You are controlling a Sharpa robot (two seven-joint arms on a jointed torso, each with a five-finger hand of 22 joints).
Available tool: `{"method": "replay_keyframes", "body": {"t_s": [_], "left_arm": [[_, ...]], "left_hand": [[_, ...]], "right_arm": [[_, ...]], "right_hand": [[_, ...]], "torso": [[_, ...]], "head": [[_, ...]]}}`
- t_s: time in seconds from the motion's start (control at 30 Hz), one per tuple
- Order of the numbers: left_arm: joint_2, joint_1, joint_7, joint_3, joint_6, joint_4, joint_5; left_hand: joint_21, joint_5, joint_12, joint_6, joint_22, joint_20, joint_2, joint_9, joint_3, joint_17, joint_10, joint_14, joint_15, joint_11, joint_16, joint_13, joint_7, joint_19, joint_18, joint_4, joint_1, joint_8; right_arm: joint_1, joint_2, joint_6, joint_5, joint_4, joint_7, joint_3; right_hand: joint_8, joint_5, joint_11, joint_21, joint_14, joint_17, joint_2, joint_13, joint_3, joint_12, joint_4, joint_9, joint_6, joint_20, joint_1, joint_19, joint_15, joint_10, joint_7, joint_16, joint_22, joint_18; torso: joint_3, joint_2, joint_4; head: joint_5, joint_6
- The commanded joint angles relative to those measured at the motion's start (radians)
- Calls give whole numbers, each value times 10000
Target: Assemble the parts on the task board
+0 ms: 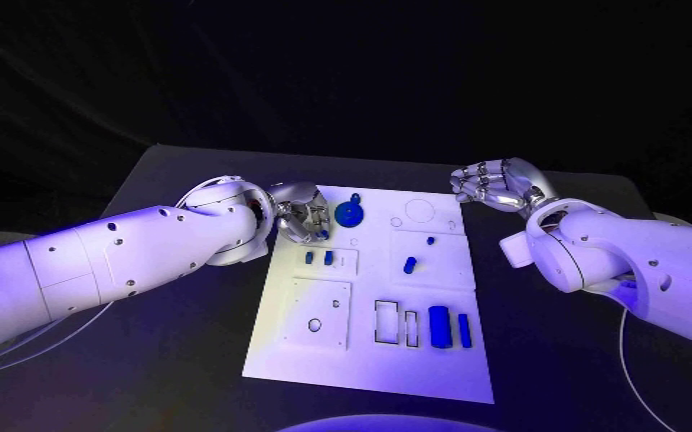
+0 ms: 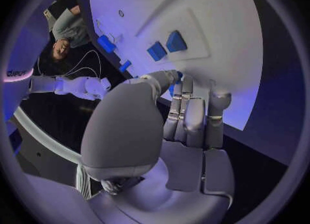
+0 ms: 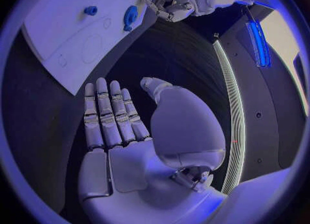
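Left robot hand (image 1: 300,214) rests at the board (image 1: 289,342) far-left edge, fingers curled beside the round blue part (image 1: 349,214); it grips a small blue part. Right robot hand (image 1: 490,184) hovers off the board's far-right corner, fingers extended, holding nothing. Judged step: seating that part; next calls for a release.

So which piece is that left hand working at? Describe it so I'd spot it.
Start at the white task board, then its far edge near the left hand. There, between the thumb and fingertips, is a small blue part, not the disc-like piece beside the hand; the others are small blocks and bars.
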Motion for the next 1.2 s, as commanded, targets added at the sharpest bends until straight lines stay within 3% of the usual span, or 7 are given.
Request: {"method": "replay_keyframes", "body": {"t_s": [0.03,0.63,1.2], "left_arm": [[11,-10,10,-14,178,17,36],[17,-10,100,-14,130,-12,91],[5,-10,155,-13,98,-35,128]], "left_hand": [[-87,-25,-68,51,-63,-2,10,13,-36,14,49,-23,-25,-6,23,-20,-16,-72,-22,27,-85,3],[-424,-32,-333,-449,-501,47,-153,-75,-226,-428,-170,-310,43,61,-86,-27,30,-431,56,256,-381,-485],[-431,-34,-321,-404,-489,49,-143,-65,-252,-427,-156,-325,38,50,-80,-8,17,-420,53,271,-386,-499]], "right_arm": [[-6,-1,131,-57,15,90,1],[-19,24,137,-57,-13,93,1],[-27,10,139,-57,-17,93,1]], "right_hand": [[2,52,25,8,76,-13,46,-14,11,43,12,-11,59,19,-80,-75,-13,-1,561,-21,-10,111],[2,52,25,8,76,-13,46,-14,11,43,12,-11,59,19,-80,-75,-13,-1,561,-21,-10,111],[2,52,25,8,76,-13,46,-14,11,43,12,-11,59,19,-80,-75,-13,-1,561,-21,-10,111]], "torso": [[-4,-1,0],[-7,3,-2],[-8,-4,3]], "head": [[-1,-14],[3,-36],[-14,-52]]}}
